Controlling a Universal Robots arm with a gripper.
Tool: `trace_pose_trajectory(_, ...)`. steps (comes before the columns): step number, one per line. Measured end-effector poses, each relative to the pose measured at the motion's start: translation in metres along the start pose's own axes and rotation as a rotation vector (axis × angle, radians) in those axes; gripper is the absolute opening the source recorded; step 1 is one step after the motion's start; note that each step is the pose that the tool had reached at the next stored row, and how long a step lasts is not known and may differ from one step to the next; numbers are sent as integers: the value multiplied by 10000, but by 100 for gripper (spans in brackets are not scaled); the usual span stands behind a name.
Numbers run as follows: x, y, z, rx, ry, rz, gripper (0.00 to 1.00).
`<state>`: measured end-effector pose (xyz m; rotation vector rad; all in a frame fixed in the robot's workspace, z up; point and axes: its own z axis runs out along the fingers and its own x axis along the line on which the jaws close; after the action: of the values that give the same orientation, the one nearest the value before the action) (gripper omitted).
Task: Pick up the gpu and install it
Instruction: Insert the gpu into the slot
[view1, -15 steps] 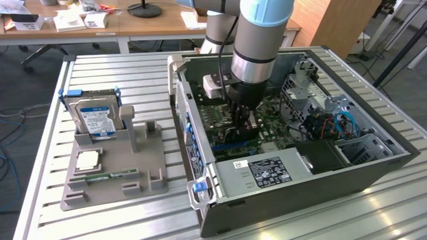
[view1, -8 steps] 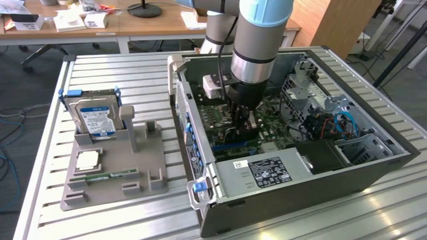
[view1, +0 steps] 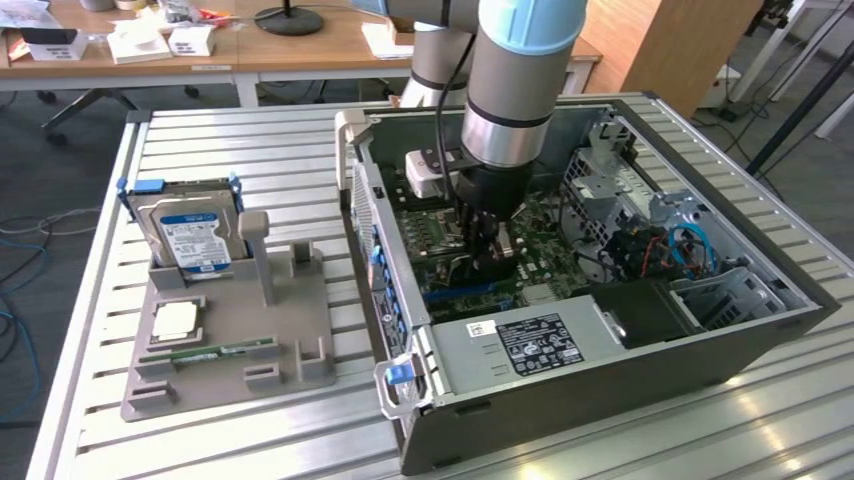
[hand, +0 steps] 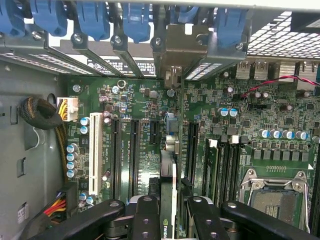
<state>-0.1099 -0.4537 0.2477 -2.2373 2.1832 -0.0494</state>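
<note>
GPU (hand: 169, 200) held edge-on between my fingers (hand: 170, 220); in the wrist view the card stands as a thin vertical blade, its logo face just visible between the black finger links that clamp it from both sides. The fingers are narrowed onto the card, not closed empty. The card's long axis runs straight away from the fingers toward the rear wall of the case, in line with the expansion slots on the motherboard (hand: 210, 125). Its lower edge lies along the slot line beside the long black slots (hand: 134, 155); I cannot tell whether the edge connector has entered a slot or sits just above it. Beyond the card's far end, its metal bracket (hand: 172, 55) meets the row of rear slot covers (hand: 100, 55) with their blue latches (hand: 135, 20). To one side of the card are the white slot (hand: 96, 150) and a cable bundle (hand: 37, 112); to the other, the memory slots and the open CPU socket (hand: 272, 197).

In the exterior view, the arm (view1: 514, 90) reaches down into the open case (view1: 400, 300), with the fingers low over the board. Well apart, at the exterior view's left, the grey tray (view1: 300, 300) on the desk (view1: 200, 440) carries the hard drive (view1: 194, 235), a processor (view1: 178, 322) and a memory stick (view1: 214, 351). I judge the installation to be in its seating stage.
</note>
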Motion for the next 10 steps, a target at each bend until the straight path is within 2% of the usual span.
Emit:
trace_pose_trajectory(8, 0, 1, 0, -3, -2, 1, 27)
trace_pose_trajectory(9, 0, 0, 0, 0, -1, 1, 33)
trace_pose_trajectory(10, 0, 0, 0, 0, -1, 1, 33)
